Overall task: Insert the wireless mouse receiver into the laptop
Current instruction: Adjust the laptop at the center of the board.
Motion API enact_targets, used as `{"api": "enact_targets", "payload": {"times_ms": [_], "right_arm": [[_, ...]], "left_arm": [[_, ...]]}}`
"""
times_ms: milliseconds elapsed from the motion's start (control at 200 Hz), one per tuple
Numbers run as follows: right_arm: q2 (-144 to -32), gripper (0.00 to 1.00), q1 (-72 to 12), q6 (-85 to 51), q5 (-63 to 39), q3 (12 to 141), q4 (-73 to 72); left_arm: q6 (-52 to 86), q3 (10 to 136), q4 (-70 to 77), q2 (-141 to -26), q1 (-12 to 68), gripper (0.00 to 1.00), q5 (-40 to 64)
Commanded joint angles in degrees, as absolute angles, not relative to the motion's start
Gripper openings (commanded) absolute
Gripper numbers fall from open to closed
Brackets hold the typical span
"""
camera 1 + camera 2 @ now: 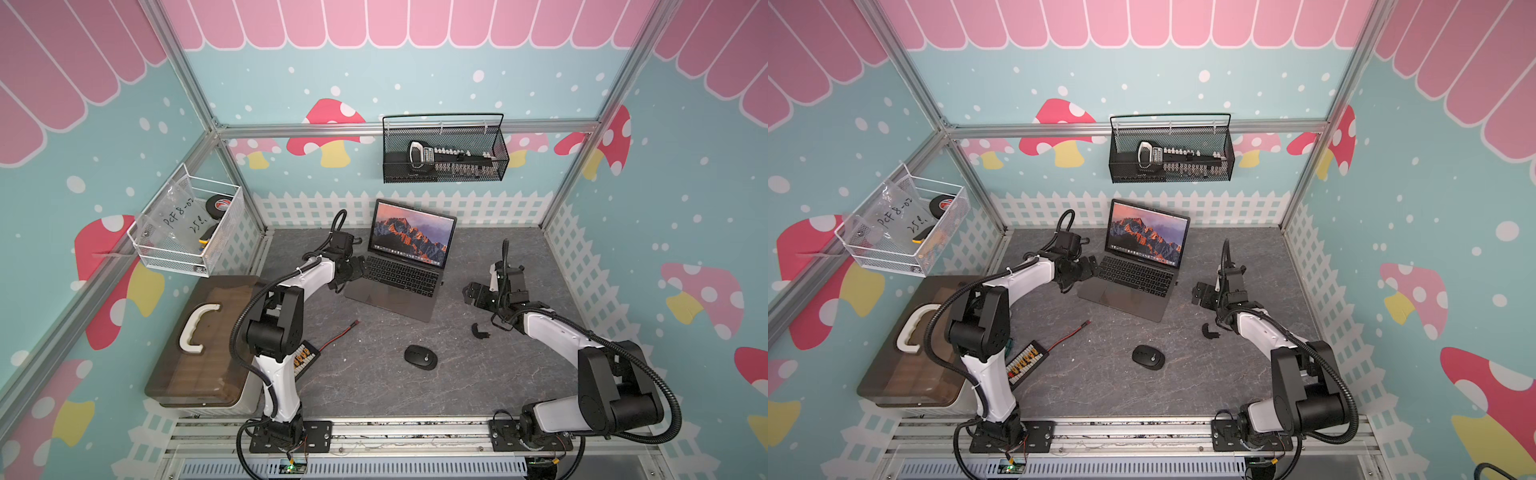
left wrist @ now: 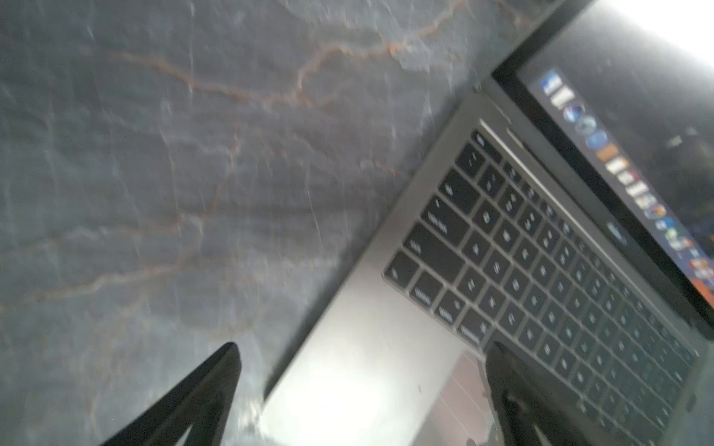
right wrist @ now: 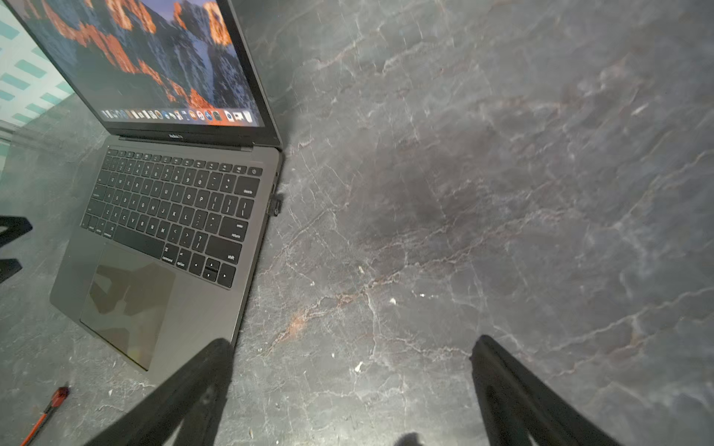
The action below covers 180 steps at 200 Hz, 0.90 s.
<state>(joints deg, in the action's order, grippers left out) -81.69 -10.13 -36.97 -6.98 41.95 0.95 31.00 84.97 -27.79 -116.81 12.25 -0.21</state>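
Protruding stub: wireless mouse receiver (image 3: 276, 203) sits against the right side edge of the laptop (image 3: 174, 208), level with the return key, looks seated in the port; only a speck in the top views.
Laptop: lid open, orange mountain wallpaper lit, set at an angle toward the back of the desk (image 1: 374, 386).
Left pincer (image 2: 363, 347): jaws wide apart, nothing between them but the laptop's front-left corner; one finger over the palm rest, the other over bare desk beside the edge. Wrist view is blurred, so contact can't be judged.
Right pincer (image 3: 352, 341): jaws wide apart, empty, over bare desk to the right of the laptop, clear of the receiver.
Mouse (image 1: 420, 356): black oval, on the desk in front of the laptop, apart from both arms.
Red-tipped plug (image 1: 355, 323): on the desk, front-left of the laptop.
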Motion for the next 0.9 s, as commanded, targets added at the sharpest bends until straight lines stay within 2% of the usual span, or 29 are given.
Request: {"api": "enact_targets", "payload": {"times_ms": [0, 75, 210, 285, 380, 450, 706, 896], "right_arm": [[-81.24, 0.98, -10.18, -40.92, -8.47, 41.44, 2.62], [-79.74, 0.98, -10.17, -39.9, -7.28, 41.0, 4.43], [-76.49, 0.98, -10.12, -37.74, -6.47, 40.52, 8.83], [-75.6, 0.98, -10.13, -36.02, -9.76, 40.07, 10.91], [-75.45, 0.97, -11.49, -31.6, -19.02, 38.3, 10.09], [-75.39, 0.97, -14.96, -28.4, -20.14, 37.92, 11.09], [-80.19, 0.98, -30.29, -18.47, -19.11, 39.96, 11.06], [-83.8, 0.98, -36.33, -16.59, -19.62, 39.46, 10.98]], "left_arm": [[27.42, 89.27, -32.14, -123.06, 12.4, 1.0, 3.77], [29.02, 88.61, -32.15, -124.39, 12.9, 0.99, 8.76], [33.94, 80.1, -27.0, -120.78, 14.67, 0.99, 14.9], [37.1, 74.49, -23.84, -118.54, 15.68, 0.99, 17.84], [41.87, 66.46, -17.46, -115.41, 17.52, 0.99, 21.2], [44.78, 62.4, -13.76, -113.99, 19.52, 0.99, 22.96], [52.13, 56.23, -5.76, -110.13, 28.83, 0.99, 22.24], [50.93, 53.22, -9.94, -105.56, 26.46, 0.99, 13.93]]}}
